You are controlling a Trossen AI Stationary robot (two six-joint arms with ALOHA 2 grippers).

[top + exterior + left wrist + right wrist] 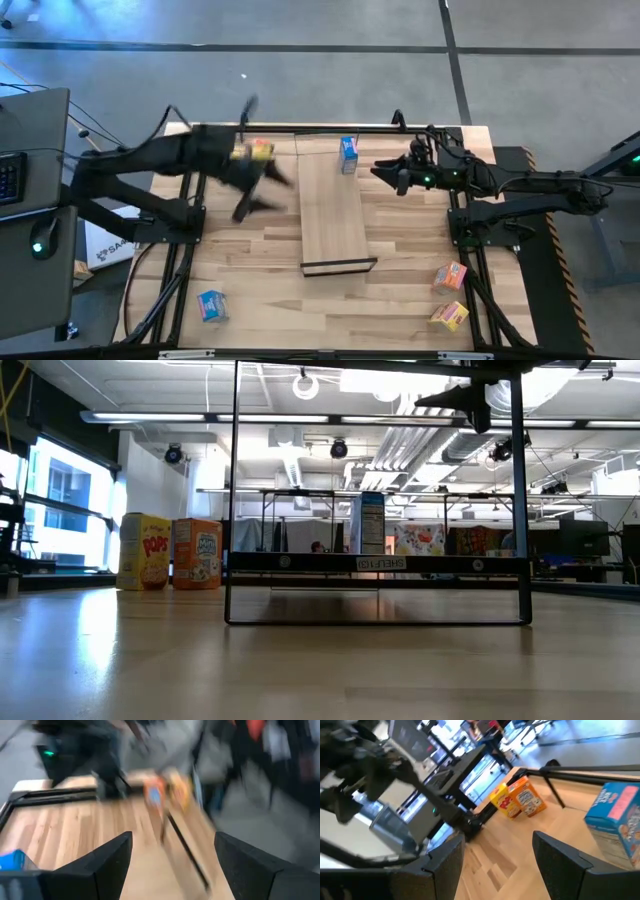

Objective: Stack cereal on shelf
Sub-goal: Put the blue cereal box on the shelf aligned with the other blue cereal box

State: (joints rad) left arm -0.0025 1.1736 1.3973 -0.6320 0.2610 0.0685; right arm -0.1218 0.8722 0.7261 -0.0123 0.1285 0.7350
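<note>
The shelf (335,205) is a pale board with black end frames, lying mid-table. A blue cereal box (348,153) stands upright on its far end (371,522). A yellow box (143,550) and an orange box (196,553) stand side by side on the tabletop at the far left (258,150). My left gripper (265,190) hovers open just near of them, raised and blurred, its fingers spread in the left wrist view (172,855). My right gripper (385,172) waits open in the air right of the blue box (617,817), with nothing between its fingers (497,855).
Loose cereal boxes lie on the tabletop: a blue one (211,305) near left, an orange-pink one (450,276) and a yellow one (450,316) near right. Most of the shelf board (335,235) is bare. Black arm bases (470,220) flank the table.
</note>
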